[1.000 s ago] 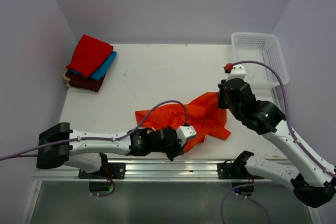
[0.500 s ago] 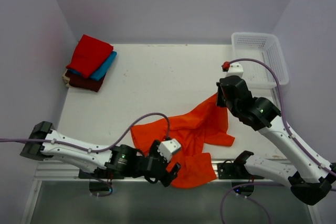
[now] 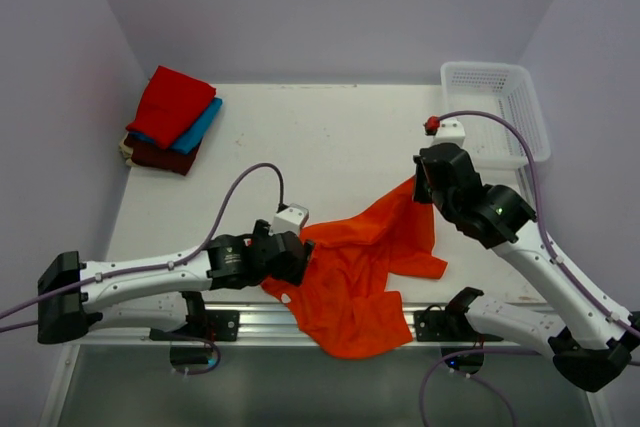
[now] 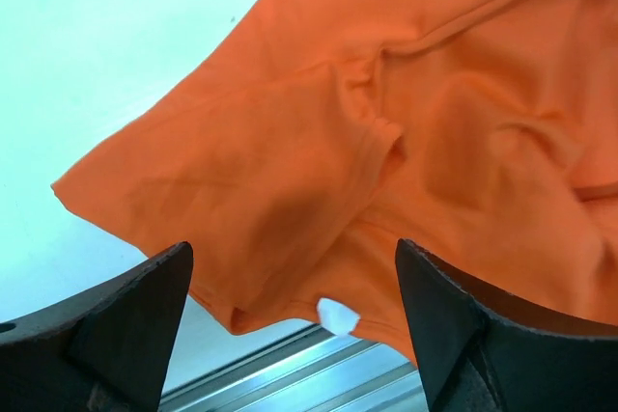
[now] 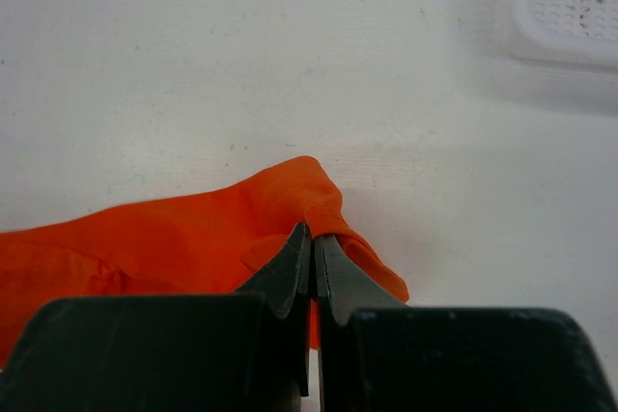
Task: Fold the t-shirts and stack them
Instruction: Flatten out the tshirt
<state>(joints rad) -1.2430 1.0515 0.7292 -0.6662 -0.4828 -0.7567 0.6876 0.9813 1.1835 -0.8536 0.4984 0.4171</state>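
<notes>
**Item 1: orange t-shirt** [image 3: 362, 267]. Crumpled, not folded. It lies at the near middle of the table [image 3: 300, 147]. Its long axis runs diagonally from a raised far-right corner down to the near edge. The near end drapes over the metal rail [image 3: 250, 319] and off the table. Neck opening and hem cannot be told apart. The left wrist view shows 1 seamed fold, possibly a sleeve, and cuts the cloth off at right and top.

**Item 2: right gripper** [image 5: 313, 246]. The fingers are pressed together on the far-right corner of the orange t-shirt, with a pinch of cloth bunched at the tips. In the top view the arm covers this grip.

**Item 3: left gripper** [image 4: 292, 272]. The fingers are spread wide and grip nothing. The shirt's left part lies between and beyond them. Whether they touch it cannot be told.

**Item 4: stack of 3 tees**, far-left corner. The red t-shirt [image 3: 170, 102] is on top, the turquoise-blue t-shirt [image 3: 202, 127] is under it and the dark maroon t-shirt [image 3: 160, 155] is lowest. The lower 2 are mostly covered.

**Item 5: white mesh basket** [image 3: 497, 107], far-right corner, well apart from the shirt.
</notes>
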